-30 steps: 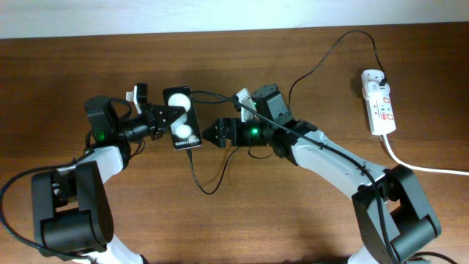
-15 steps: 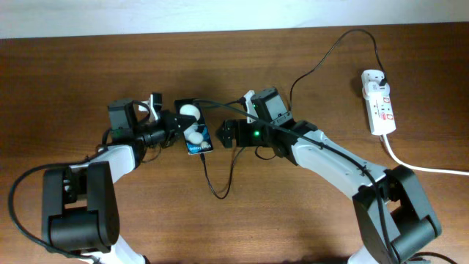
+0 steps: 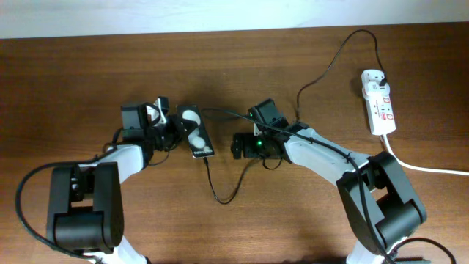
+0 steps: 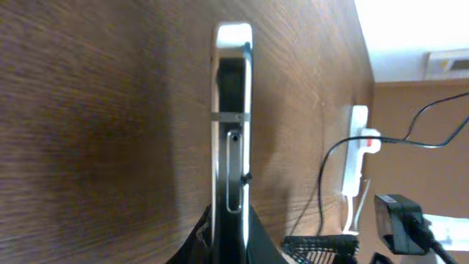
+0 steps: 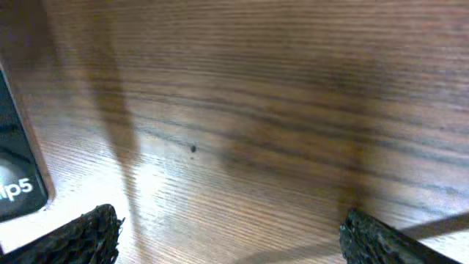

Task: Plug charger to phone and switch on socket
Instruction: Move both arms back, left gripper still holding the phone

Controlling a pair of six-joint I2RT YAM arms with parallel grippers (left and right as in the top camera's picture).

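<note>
Overhead: left hand (image 3: 178, 130) pinches phone (image 3: 195, 133), tipped on edge above the bench (image 3: 110, 66). I judge this is to present its port. Charger (image 3: 220, 201) loops away from the phone's near end; I can't tell if it's seated. Right hand (image 3: 238, 144) is spread wide just beside, holding nothing. Socket (image 3: 379, 106) lies well apart, far right.

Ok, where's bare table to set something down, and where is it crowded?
Bare wood lies far left, beyond the left claw; front centre, below the loop of the charger; and between the right arm and the socket. Crowded: between the left claw and right claw, around the phone.
</note>
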